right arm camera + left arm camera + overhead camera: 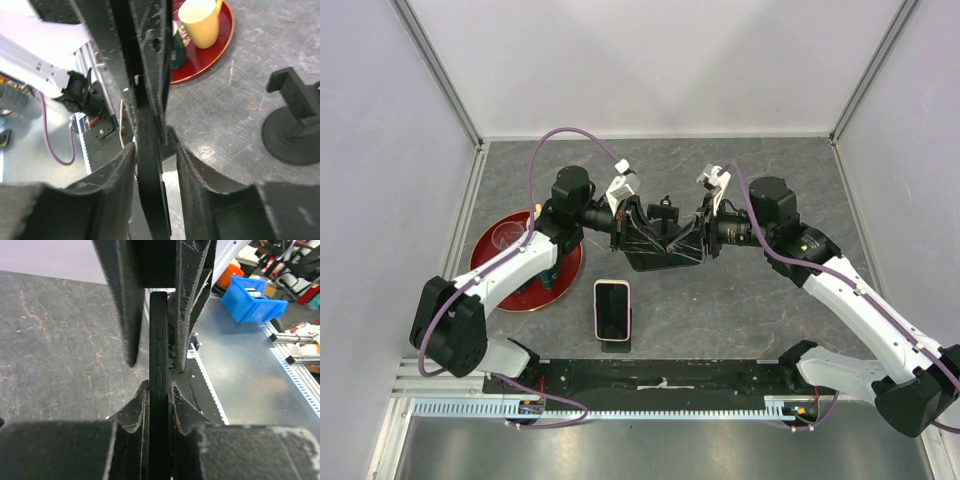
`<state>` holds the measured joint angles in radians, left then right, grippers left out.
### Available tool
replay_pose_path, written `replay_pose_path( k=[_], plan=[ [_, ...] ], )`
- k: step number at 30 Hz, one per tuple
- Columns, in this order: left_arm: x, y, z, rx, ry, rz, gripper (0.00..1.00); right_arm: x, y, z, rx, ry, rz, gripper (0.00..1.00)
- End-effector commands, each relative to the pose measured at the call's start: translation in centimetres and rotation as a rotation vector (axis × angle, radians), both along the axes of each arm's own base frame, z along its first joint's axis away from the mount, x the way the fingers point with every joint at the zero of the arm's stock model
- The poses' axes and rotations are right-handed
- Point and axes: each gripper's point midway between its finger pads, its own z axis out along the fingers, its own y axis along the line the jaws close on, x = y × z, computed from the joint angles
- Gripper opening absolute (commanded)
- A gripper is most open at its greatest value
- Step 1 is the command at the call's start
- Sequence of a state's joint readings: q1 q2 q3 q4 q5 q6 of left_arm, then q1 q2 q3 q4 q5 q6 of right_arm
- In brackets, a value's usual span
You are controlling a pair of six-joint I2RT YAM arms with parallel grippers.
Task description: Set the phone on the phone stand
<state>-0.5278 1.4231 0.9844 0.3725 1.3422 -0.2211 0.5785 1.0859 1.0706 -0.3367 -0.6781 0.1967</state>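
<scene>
currently phone (159, 365) sits midair near phone stand (292, 125). left end effector (159, 392) clamped on it, right end effector (152, 142) looks eased apart. risk: one-ended edge pinch lets it pivot, drop.

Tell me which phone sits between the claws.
The black phone, between left claw and right claw; the white-cased phone rests on a phone stand.

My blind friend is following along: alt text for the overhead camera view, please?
Two white-and-black robot arms meet at centre, the left gripper and right gripper both at a black slab-shaped phone between them. A second pink-edged phone rests on a stand nearer the bases, beside a round red tray.
</scene>
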Motion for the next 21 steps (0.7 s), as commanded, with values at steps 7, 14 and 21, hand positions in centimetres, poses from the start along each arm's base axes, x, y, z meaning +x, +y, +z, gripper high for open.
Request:
replay_pose_path(
  k=[7, 14, 21],
  plan=[
    [1.6, 0.1, 4.5, -0.116, -0.186, 0.181, 0.02, 1.2, -1.6, 4.3, 0.184, -0.140, -0.181, 0.79],
    [1.4, -0.1, 6.2, -0.187, -0.140, 0.182, 0.02, -0.1, -1.5, 6.2, 0.347, -0.179, -0.144, 0.63],
    [1.0, -0.1, 7.2, -0.249, -0.142, 0.173, 0.02, -0.5, -1.2, 7.9, 0.459, -0.210, -0.114, 0.47]
  ],
)
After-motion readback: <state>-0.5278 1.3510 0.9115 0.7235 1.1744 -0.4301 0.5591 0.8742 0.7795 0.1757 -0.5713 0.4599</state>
